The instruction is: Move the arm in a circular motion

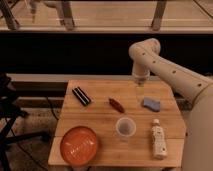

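The cream-white arm (170, 70) reaches in from the right side, with its bulbous joint (145, 51) high above the back of the wooden table (100, 117). From that joint a narrow pale tip hangs straight down. The gripper (140, 89) is at that tip, just over the table's back edge, behind and a little left of the blue sponge (151, 104). It holds something clear that I can barely see.
On the table lie a black bar (81, 96), a small red object (116, 104), a clear cup (125, 127), a white bottle on its side (158, 139) and an orange plate (79, 145). A dark stand (7, 107) is at the left.
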`<state>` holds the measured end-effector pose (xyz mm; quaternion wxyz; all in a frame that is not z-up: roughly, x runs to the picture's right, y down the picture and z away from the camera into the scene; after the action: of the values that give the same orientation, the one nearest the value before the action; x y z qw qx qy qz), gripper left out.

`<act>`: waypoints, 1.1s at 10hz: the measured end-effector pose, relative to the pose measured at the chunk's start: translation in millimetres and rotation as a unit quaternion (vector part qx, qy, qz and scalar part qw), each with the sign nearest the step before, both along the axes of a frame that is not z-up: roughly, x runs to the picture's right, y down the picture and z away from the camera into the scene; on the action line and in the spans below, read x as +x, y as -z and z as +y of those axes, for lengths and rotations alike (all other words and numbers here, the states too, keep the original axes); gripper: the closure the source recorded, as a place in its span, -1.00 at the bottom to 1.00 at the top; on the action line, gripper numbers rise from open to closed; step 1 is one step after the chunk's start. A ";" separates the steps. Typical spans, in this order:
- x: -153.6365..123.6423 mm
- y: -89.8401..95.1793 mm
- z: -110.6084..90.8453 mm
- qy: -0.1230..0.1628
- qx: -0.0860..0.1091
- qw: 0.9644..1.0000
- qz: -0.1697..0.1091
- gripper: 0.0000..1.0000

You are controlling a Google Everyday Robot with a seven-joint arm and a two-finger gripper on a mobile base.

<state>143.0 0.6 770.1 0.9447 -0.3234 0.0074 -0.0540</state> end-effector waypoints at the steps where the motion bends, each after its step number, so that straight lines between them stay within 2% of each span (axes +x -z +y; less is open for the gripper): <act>1: -18.7 6.9 6.2 0.012 0.000 1.000 -0.012 -0.60; 4: -52.1 33.5 40.8 0.026 -0.006 0.999 -0.033 -0.60; 6: -54.4 50.9 63.9 0.024 -0.008 0.999 -0.034 -0.60; 8: -37.9 69.6 89.3 0.013 -0.009 1.000 -0.027 -0.60; 11: 24.7 98.7 132.6 -0.008 -0.004 1.000 -0.015 -0.60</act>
<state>167.6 133.2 671.5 0.9439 -0.3260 -0.0099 -0.0511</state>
